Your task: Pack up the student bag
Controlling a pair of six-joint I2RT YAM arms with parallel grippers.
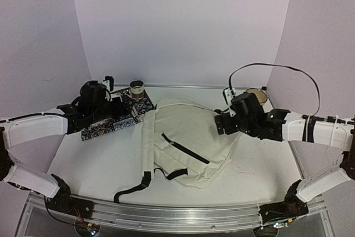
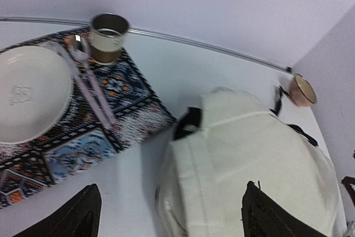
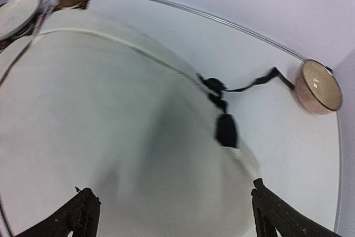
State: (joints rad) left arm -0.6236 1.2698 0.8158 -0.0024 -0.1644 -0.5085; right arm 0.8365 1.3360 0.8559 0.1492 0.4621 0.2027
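Bag (image 1: 191, 131) lies flat in the middle of the counter (image 1: 94, 165). I see left claw (image 2: 169, 216) wide over its top-left edge, right claw (image 3: 177, 217) wide over its right side, both empty.

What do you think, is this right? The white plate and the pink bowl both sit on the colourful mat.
Not quite. The white plate sits on the colourful mat, but the pink bowl stands on the bare table, on the other side of the student bag, away from the mat. The left wrist view shows it.
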